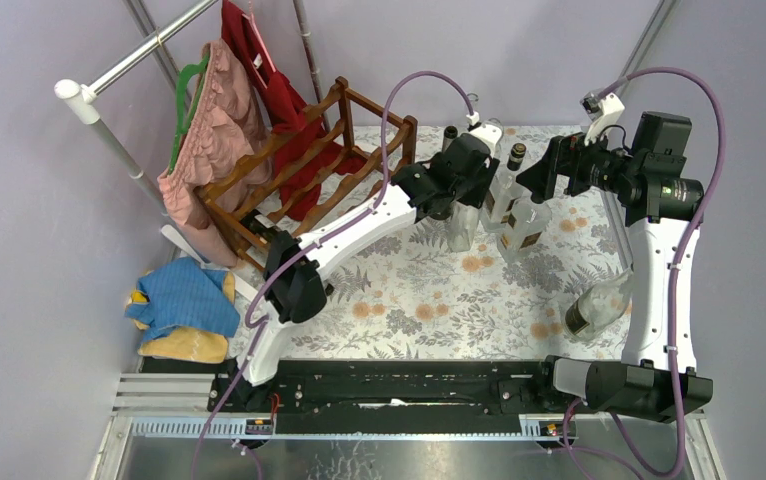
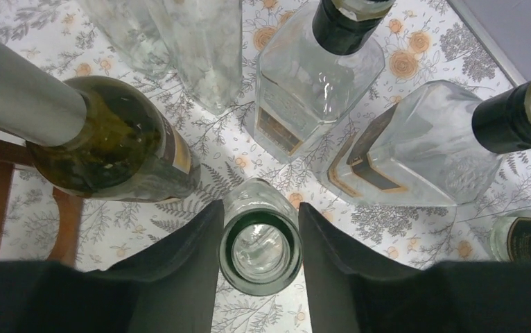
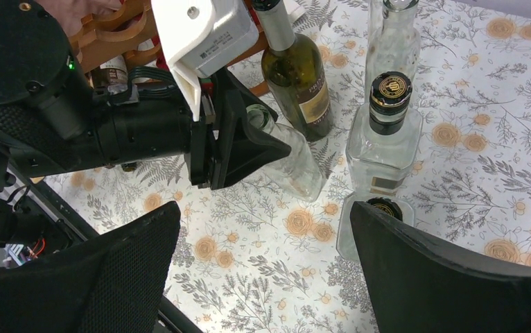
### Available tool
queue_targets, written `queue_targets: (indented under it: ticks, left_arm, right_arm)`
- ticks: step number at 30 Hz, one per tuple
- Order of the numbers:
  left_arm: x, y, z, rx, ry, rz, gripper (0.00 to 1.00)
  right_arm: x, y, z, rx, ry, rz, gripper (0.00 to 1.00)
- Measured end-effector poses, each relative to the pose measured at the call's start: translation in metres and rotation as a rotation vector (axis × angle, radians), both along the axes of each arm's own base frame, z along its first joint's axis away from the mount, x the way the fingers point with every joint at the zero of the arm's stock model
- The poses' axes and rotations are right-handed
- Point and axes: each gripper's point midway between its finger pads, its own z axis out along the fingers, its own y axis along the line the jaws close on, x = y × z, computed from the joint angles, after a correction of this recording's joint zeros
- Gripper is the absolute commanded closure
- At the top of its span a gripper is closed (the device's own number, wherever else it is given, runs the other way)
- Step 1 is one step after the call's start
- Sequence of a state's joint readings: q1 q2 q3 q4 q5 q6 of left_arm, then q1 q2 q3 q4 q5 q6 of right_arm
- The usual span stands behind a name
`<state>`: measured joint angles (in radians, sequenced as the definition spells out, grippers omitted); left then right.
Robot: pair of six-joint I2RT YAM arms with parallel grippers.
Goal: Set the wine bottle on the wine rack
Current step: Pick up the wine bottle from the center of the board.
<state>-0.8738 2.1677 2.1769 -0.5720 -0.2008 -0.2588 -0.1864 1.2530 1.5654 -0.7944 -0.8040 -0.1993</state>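
Left hand (image 2: 260,208) pinches the clear wine bottle (image 2: 260,244), right hand (image 3: 263,211) gapes empty; lifting could topple the adjacent green bottle (image 2: 103,139)

I see my left gripper (image 2: 259,208) hemmed in. The green bottle (image 2: 110,139) stands just beside it on the rack side, with a square bottle (image 2: 311,90) and a second square bottle (image 2: 422,146) close beyond. Hanging clothes (image 1: 209,140) crowd the wine rack (image 1: 304,165). Near me the desk (image 1: 439,300) lies open.
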Motion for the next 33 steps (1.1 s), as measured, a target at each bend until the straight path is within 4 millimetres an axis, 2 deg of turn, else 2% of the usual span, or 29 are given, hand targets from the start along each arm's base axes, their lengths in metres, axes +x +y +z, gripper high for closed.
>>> queue_targets:
  ticks: [1,3,4,6,9,11,14,16,19,21,24,26,33]
  left_arm:
    - [0.0,0.0,-0.002,0.006,0.0,-0.004,0.71]
    - [0.001,0.0,-0.002,0.012,-0.006,-0.011,0.89]
    - [0.0,-0.001,-0.002,0.017,-0.008,-0.023,0.95]
    - [-0.003,-0.003,-0.002,0.013,-0.005,-0.048,1.0]
    - [-0.01,-0.004,-0.001,0.027,-0.012,-0.092,1.0]
    - [-0.024,0.0,-0.001,0.062,-0.027,-0.134,1.0]
    - [-0.066,0.01,-0.001,0.161,-0.078,-0.235,1.0]
    - [-0.107,0.018,0.0,0.245,-0.134,-0.345,1.0]
    - [-0.155,0.03,0.006,0.329,-0.228,-0.501,1.0]
    - [-0.181,0.041,0.011,0.369,-0.299,-0.594,1.0]
    - [-0.201,0.056,0.012,0.416,-0.409,-0.682,1.0]
    - [-0.209,0.062,0.005,0.462,-0.464,-0.724,1.0]
    - [-0.231,0.067,-0.047,0.69,-0.543,-0.863,1.0]
  right_arm:
    - [0.0,0.0,0.0,0.001,0.001,0.0,0.0]
    - [0.0,0.0,-0.002,0.003,0.007,-0.001,0.0]
    - [0.0,0.0,-0.003,0.004,0.009,-0.001,0.0]
    - [0.0,0.0,-0.004,0.004,0.012,-0.002,0.0]
    - [0.0,-0.001,-0.004,0.003,0.012,-0.003,0.0]
    - [-0.001,-0.001,-0.004,0.0,0.01,-0.003,0.0]
    - [-0.001,-0.001,-0.004,-0.005,0.004,-0.001,0.0]
    - [-0.001,-0.001,-0.003,-0.008,0.0,0.001,0.0]
    - [-0.001,-0.001,-0.003,-0.009,-0.001,0.002,0.0]
    - [-0.001,-0.001,-0.004,-0.007,0.001,0.004,0.0]
    - [-0.002,-0.001,-0.008,-0.003,0.013,0.005,0.0]
    - [-0.002,0.0,-0.011,0.001,0.021,0.008,0.0]
    - [-0.004,0.002,-0.013,0.01,0.027,0.02,0.0]
